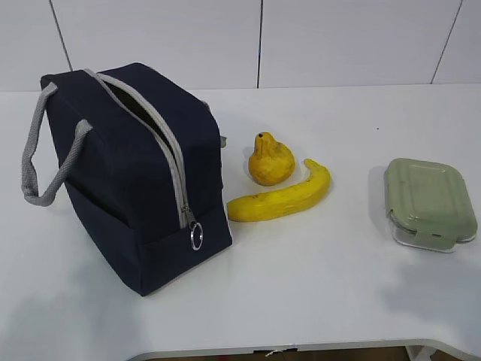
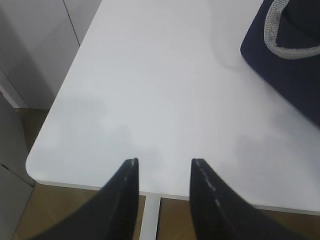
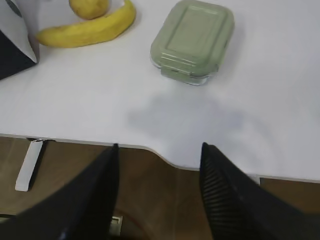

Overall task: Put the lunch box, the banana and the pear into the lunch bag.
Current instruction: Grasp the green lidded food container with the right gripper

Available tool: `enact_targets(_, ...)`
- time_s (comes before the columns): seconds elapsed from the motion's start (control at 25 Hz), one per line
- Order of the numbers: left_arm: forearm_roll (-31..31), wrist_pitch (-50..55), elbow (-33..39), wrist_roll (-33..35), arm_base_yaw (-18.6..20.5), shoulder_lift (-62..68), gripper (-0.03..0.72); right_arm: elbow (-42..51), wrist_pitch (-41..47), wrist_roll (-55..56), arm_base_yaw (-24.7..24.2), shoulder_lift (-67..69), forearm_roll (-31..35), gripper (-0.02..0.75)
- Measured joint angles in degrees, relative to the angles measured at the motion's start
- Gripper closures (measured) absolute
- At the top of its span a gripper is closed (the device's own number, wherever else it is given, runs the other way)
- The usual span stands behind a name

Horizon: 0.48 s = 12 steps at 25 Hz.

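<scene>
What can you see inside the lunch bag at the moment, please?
The lunch bag has its zipper partly open, showing only a narrow dark slit near the top. Its interior is hidden by the fabric. The pear, banana and lunch box all lie outside on the table.

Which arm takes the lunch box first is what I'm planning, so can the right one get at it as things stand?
Probably yes. The right gripper is open and empty at the table edge, and only bare table lies between it and the lunch box. The banana lies off to the side.
</scene>
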Motion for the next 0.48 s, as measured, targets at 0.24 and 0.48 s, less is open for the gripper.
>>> enact_targets(0.24, 0.0, 0.0, 0.0, 0.0, 0.0, 0.0, 0.446, -7.9, -2.0, 0.1, 0.0, 13.0, -0.1, 0.302)
enact_targets(0.48, 0.0, 0.0, 0.0, 0.0, 0.0, 0.0, 0.446, -17.1, -2.1, 0.3, 0.0, 27.5, 0.7, 0.298)
